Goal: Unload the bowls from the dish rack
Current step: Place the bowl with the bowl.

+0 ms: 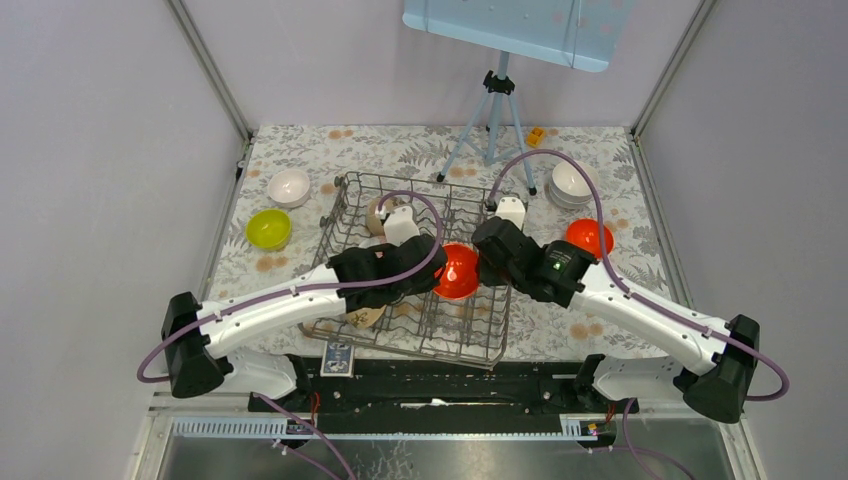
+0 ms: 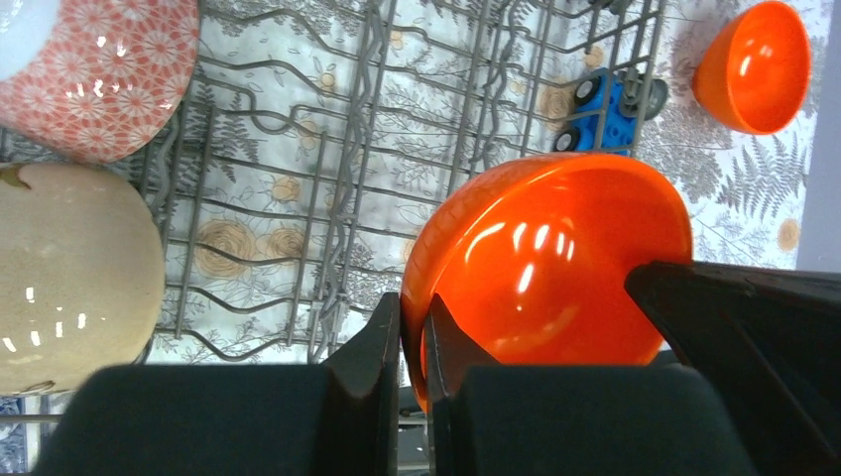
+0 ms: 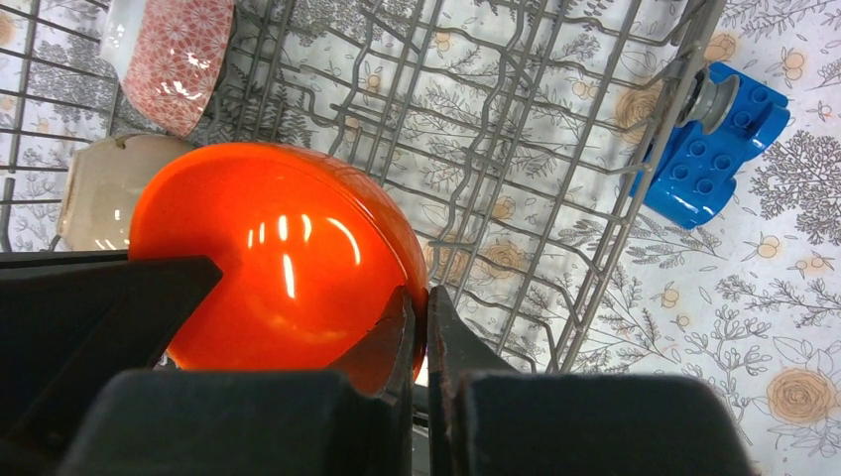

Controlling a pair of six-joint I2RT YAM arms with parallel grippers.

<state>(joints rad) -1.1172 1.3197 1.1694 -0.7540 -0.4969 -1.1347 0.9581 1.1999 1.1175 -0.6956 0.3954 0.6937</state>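
Left jaws: the left gripper (image 2: 412,342) is clamped on the rim of the orange bowl (image 2: 555,258), with one finger on each side of the thin wall.
Right jaws: the right gripper (image 3: 421,332) is pinched shut on the same bowl's rim at another point, with the wall squeezed between its fingers.
Bowl relative to the jaws: the bowl's body bulges away from each pair of fingertips. The two grippers face each other across it, left arm on its left and right arm on its right in the top view.
Bowl's place: it is held in the air, above the dish rack (image 1: 400,177), towards the rack's right side.
Neighbours in the rack: a red floral-patterned bowl (image 2: 109,79) and a beige bowl (image 2: 69,278) sit side by side among the tines, apart from the held bowl.
Just outside the rack: a blue block (image 3: 709,149) lies against the rack's wall on the flowered tablecloth (image 3: 783,297).
Table, right of the rack: the other orange bowl (image 1: 588,236), and beyond it a stack of white bowls (image 1: 570,183).
Table, left of the rack: a single white bowl (image 1: 290,186), with a lime-yellow bowl (image 1: 269,228) nearer the arms.
Far edge: a grey tripod (image 1: 497,110).
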